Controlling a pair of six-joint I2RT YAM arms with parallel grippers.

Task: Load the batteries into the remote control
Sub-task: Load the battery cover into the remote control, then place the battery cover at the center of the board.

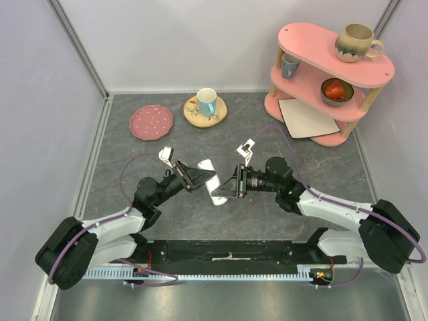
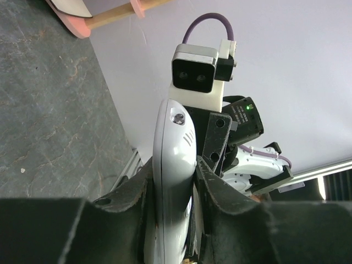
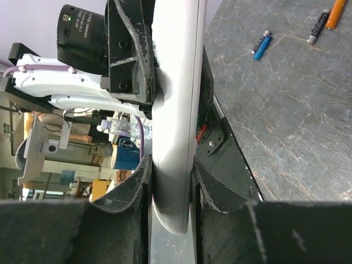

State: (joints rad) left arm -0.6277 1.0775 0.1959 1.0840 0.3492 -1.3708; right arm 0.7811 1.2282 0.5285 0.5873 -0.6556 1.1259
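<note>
The white remote control (image 1: 215, 184) hangs in the air over the middle of the table, with a gripper at each end. My left gripper (image 1: 200, 175) is opening around its upper end; in the left wrist view the remote control (image 2: 173, 159) stands edge-on between the pads. From the opposite side my right gripper (image 1: 229, 187) has its jaws pressed on the lower end, where the remote control (image 3: 176, 110) fills the gap. On the table in the right wrist view lie the batteries: a blue one (image 3: 262, 45), a dark one (image 3: 318, 26) and an orange one (image 3: 335, 12). None shows in the top view.
A pink three-tier shelf (image 1: 314, 70) stands at the back right with a mug (image 1: 358, 41), a bowl (image 1: 336, 90) and a leaning white board (image 1: 307, 119). A pink plate (image 1: 151, 122) and a cup on a wooden coaster (image 1: 206, 107) sit at the back.
</note>
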